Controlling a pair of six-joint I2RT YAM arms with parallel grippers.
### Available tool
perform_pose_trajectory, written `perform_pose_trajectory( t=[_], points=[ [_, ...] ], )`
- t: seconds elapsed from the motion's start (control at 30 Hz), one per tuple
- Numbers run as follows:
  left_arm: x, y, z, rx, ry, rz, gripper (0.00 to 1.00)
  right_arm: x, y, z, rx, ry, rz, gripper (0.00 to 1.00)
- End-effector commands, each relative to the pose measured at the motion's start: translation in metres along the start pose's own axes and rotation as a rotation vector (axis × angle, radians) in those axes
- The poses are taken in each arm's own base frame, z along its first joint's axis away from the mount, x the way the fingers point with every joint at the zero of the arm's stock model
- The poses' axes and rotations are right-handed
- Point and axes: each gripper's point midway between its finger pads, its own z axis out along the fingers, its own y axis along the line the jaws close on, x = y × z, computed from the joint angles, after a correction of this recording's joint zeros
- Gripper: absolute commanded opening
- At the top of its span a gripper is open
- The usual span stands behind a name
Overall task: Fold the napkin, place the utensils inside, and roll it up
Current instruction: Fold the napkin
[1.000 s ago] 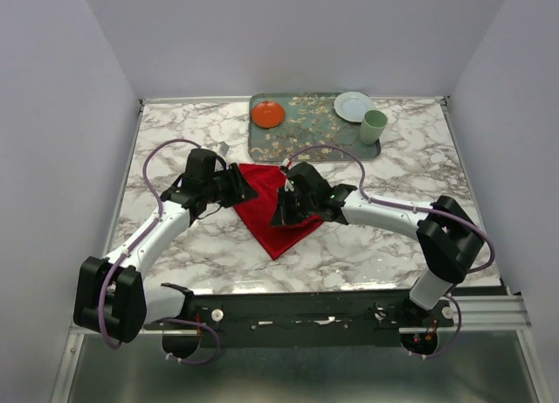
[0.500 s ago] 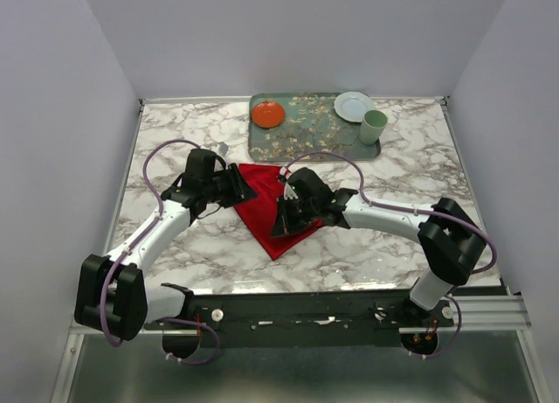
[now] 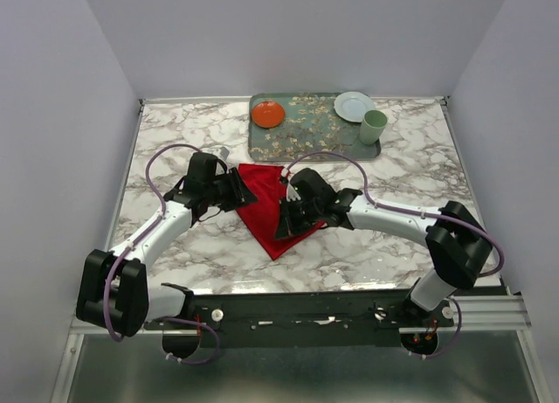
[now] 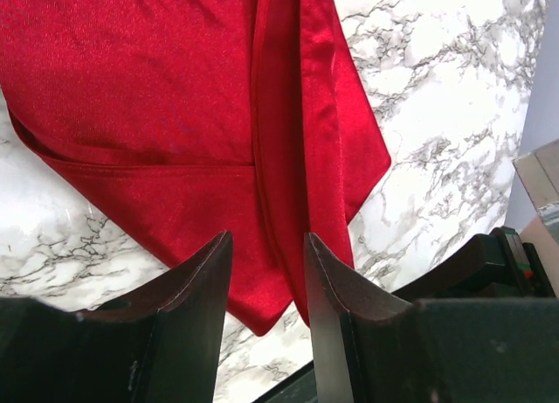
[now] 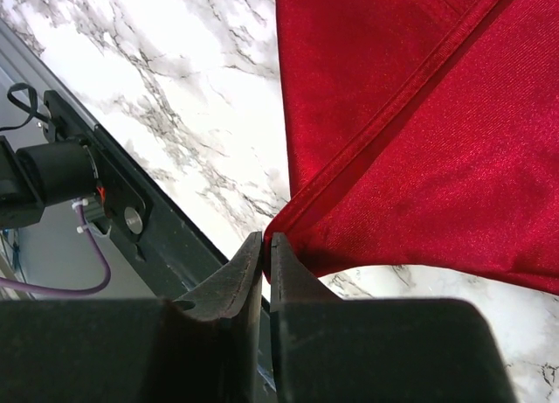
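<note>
Napkin: L gripper released above edge; R gripper at corner, grip unclear.

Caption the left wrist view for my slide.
Open left gripper poised above the folded red napkin on the marble table.

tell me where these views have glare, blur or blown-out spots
Top external view: even, soft light, sharp throughout, mild sheen on the table. Left wrist view: satin highlights streak the napkin; the left end effector, near the lens, is dark and slightly soft. Right wrist view: the white marble is close to blown out; the right end effector is a dark, soft silhouette.
</note>
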Motion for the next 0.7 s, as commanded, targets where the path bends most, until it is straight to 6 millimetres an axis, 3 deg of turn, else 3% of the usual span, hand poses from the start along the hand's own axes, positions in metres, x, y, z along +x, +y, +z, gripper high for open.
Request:
perform_pose_trajectory(
  t=[0.0, 0.2, 0.3, 0.33, 0.43, 0.5, 0.53, 0.6, 0.63, 0.67],
  points=[
    [-0.002, -0.001, 0.001, 0.016, -0.007, 0.002, 0.47, 0.008, 0.002, 0.009, -0.002, 0.044, -0.011, 0.16],
    [-0.001, -0.001, -0.002, 0.008, -0.010, 0.008, 0.47, 0.017, 0.009, 0.025, -0.054, 0.088, 0.016, 0.24],
    [0.000, 0.001, -0.001, 0.008, -0.007, 0.007, 0.47, 0.017, 0.012, 0.033, -0.076, 0.115, 0.025, 0.33],
    [0.000, -0.001, -0.001, 0.016, -0.002, 0.005, 0.47, 0.016, 0.012, 0.032, -0.072, 0.112, 0.016, 0.40],
    [0.006, -0.003, 0.000, 0.029, 0.021, 0.004, 0.47, 0.002, 0.019, 0.012, -0.072, 0.042, -0.009, 0.61],
    [0.013, -0.007, 0.000, 0.043, 0.037, 0.004, 0.47, -0.011, 0.017, -0.006, -0.059, -0.020, -0.026, 0.67],
    [0.018, -0.008, 0.001, 0.048, 0.046, 0.005, 0.47, -0.022, 0.007, -0.022, -0.046, -0.072, -0.009, 0.70],
    [0.032, -0.020, 0.004, 0.080, 0.077, 0.019, 0.45, -0.030, -0.012, -0.036, -0.027, -0.110, 0.019, 0.71],
    [0.039, -0.023, 0.006, 0.088, 0.093, 0.024, 0.42, -0.036, -0.041, -0.045, 0.016, -0.139, 0.074, 0.71],
    [0.044, -0.028, 0.010, 0.099, 0.105, 0.035, 0.40, -0.037, -0.053, -0.048, 0.029, -0.147, 0.103, 0.72]
  ],
)
